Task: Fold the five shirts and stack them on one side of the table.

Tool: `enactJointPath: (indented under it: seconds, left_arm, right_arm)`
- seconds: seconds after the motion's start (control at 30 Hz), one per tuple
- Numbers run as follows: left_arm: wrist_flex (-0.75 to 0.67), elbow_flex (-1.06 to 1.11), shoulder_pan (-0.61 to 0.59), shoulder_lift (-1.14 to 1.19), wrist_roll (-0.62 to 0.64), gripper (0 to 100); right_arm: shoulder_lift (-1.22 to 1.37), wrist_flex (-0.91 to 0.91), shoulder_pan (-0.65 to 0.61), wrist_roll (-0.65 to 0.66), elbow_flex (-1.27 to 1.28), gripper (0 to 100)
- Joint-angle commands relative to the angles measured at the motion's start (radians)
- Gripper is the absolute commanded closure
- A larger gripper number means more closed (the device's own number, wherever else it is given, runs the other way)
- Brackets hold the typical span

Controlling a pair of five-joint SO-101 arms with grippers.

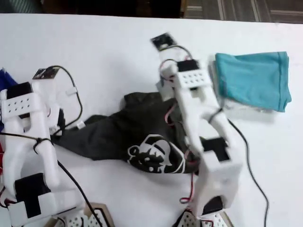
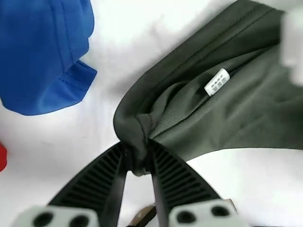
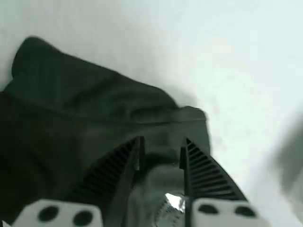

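A dark olive shirt (image 1: 118, 132) with a white graphic (image 1: 154, 156) lies crumpled in the middle of the white table (image 1: 94, 42). My left gripper (image 2: 138, 158) is shut on a bunched corner of the shirt (image 2: 213, 118) at its left end, close to the tabletop. A white label (image 2: 217, 81) shows inside the cloth. My right gripper (image 3: 161, 151) is open, low over the shirt's (image 3: 85, 123) far edge, with one finger on each side of a fold. A folded teal shirt (image 1: 253, 78) lies at the back right of the table.
A blue shirt (image 2: 38, 47) lies bunched at the table's left edge (image 1: 4, 80), with a bit of red cloth (image 2: 2, 158) beside it. Both white arms stand over the near half of the table. The far left of the table is bare.
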Motion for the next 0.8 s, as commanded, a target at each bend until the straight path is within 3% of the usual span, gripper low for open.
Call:
enactJointPath:
  seconds: [0.0,0.53,0.77]
  left_arm:
    - [-0.006,-0.012,-0.011,-0.043,0.000,98]
    - [-0.055,-0.013,-0.006,-0.043,0.000,98]
    - [-0.055,-0.013,-0.006,-0.043,-0.002,98]
  right_arm:
    - [0.110,0.065,-0.025,-0.011,-0.155,87.2]
    - [0.205,0.430,-0.042,0.026,-0.198,87.5]
    - [0.018,0.429,-0.035,0.083,-0.002,87.5]
